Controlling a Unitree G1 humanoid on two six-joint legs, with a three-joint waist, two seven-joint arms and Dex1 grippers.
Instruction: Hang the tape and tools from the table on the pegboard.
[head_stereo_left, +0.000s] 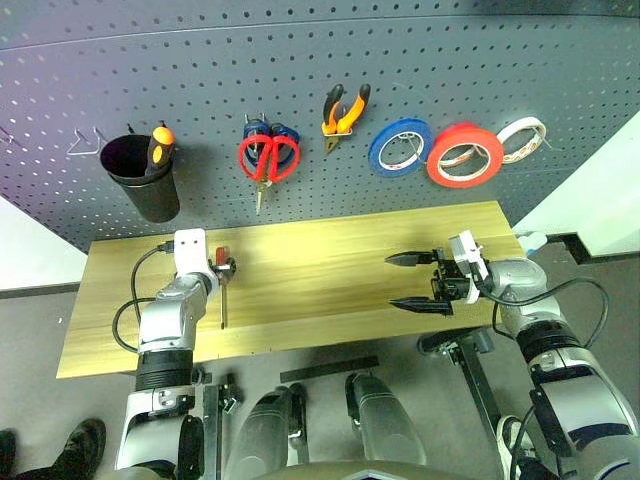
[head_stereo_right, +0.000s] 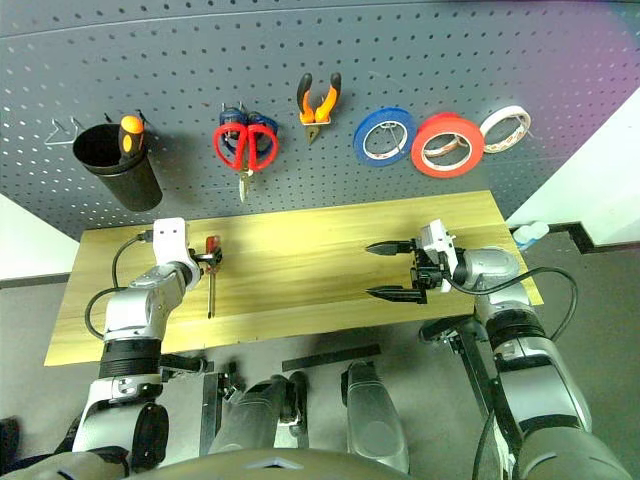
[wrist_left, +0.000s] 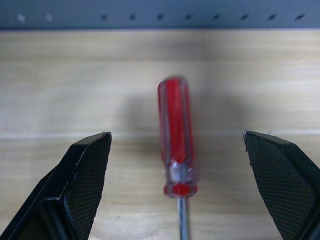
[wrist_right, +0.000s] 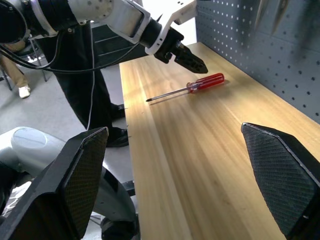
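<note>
A slim red-handled screwdriver (wrist_left: 175, 120) lies on the light wood table (head_stereo_left: 330, 300) near its left end, shaft toward the front edge. My left gripper (head_stereo_left: 222, 268) hovers over the handle, open, with one finger on either side and not touching it. My right gripper (head_stereo_left: 415, 280) is open and empty over the table's right part, pointing left. On the dark pegboard (head_stereo_left: 200, 60) hang the red-handled scissors (head_stereo_left: 268, 158) beside a blue-handled pair, the orange-and-black pliers (head_stereo_left: 343, 112) and the red tape (head_stereo_left: 465, 155).
A black cup (head_stereo_left: 145, 178) on the pegboard holds an orange-and-black screwdriver. A blue roll (head_stereo_left: 400, 146) and a cream-white roll (head_stereo_left: 522, 139) flank the red tape. A person in dark trousers (wrist_right: 85, 75) stands past the table's left end. Bare wood lies between my grippers.
</note>
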